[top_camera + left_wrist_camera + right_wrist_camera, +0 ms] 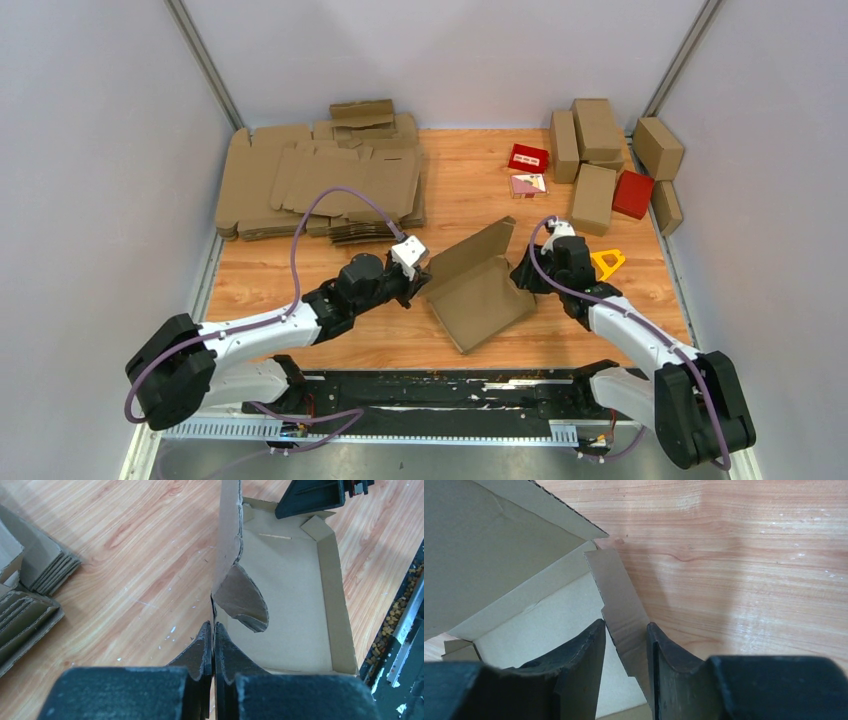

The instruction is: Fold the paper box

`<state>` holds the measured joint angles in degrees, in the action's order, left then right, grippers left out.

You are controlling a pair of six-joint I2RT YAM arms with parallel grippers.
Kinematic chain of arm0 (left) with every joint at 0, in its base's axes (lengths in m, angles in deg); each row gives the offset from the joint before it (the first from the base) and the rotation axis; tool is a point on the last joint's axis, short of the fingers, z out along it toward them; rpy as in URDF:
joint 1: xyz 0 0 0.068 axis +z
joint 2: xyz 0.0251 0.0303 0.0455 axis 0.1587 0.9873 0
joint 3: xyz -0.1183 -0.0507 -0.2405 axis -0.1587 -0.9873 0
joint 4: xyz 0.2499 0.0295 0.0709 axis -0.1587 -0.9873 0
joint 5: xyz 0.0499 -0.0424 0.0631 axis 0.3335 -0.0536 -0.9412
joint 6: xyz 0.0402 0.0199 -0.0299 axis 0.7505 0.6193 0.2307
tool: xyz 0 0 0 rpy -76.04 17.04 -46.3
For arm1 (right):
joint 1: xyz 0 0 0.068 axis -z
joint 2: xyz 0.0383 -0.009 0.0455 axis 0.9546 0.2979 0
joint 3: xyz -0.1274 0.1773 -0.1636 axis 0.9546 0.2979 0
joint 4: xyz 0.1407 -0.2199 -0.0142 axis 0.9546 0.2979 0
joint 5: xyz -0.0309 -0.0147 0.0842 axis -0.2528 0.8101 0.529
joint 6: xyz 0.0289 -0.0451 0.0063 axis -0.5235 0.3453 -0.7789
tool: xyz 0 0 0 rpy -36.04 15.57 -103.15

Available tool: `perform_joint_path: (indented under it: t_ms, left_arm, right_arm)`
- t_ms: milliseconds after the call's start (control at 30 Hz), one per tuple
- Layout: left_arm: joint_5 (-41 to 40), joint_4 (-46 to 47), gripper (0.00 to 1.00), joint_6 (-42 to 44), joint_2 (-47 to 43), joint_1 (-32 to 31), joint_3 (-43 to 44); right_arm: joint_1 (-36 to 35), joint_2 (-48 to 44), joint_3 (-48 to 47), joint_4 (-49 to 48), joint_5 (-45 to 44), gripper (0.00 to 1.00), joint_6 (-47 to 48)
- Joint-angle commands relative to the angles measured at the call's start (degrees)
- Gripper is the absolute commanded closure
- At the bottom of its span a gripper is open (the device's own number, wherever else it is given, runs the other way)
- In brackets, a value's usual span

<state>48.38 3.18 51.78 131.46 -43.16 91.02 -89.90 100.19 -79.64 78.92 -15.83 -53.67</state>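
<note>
Paper box (478, 300) sits mid-table between my grippers, its long axis slanting from near left to far right, its lid (470, 250) tilted up along the far side; one such box; my left gripper (213, 630) is pinched tight on its upright panel; my right gripper (625, 630) stands part open astride a side flap (616, 590), not clamping it; far right, five brown boxes (597, 128), two red boxes (632, 193), and a printed card (528, 185) too small to read.

A plain brown, unprinted cardboard paper box (480, 290) is seen between the matte black left gripper (213, 630) and the black right gripper (625, 630). Beneath both, an orange-brown wooden table (470, 190) with streaked grain is shown. Just beside the right gripper a yellow triangular object (607, 262) is seen, and beyond it a red rectangular box (632, 193).
</note>
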Motion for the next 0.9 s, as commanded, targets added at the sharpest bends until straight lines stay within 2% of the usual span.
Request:
perform_joint_path:
  t_ms: [0,133,300,467,533,567,700,867]
  left_arm:
    - [3.6,3.4,1.00,-2.8,-0.7,1.5,1.8]
    - [3.5,3.2,1.00,-2.6,-0.8,1.5,1.7]
    - [3.6,3.2,1.00,-2.5,-0.9,1.5,1.8]
    - [2.7,3.0,1.00,-2.4,-0.8,1.5,1.8]
    - [0.3,2.2,1.00,-2.4,-0.7,1.5,1.9]
    - [-1.0,1.7,1.00,-2.2,-0.7,1.5,2.1]
    - [-5.9,0.7,1.00,-1.7,-1.4,1.5,1.7]
    - [-8.2,0.7,1.00,-1.6,-1.9,1.5,1.4]
  right_arm:
    - [-0.8,0.9,-1.8,-2.2,2.2,0.61,1.2]
    - [-0.9,1.5,-2.4,-0.4,3.1,0.51,1.2]
    - [-1.0,1.5,-1.9,0.6,5.4,0.45,0.4]
    - [-1.0,1.3,-2.4,2.7,5.4,0.23,0.2]
    - [-1.0,1.5,-3.2,5.0,3.7,0.06,-0.3]
    - [-0.9,1.5,-3.6,6.2,2.6,0.01,-0.9]
    - [-1.0,0.8,-5.0,11.9,-2.5,0.00,-4.8]
    - [-1.0,-0.3,-6.5,18.8,-6.5,0.00,-13.5]
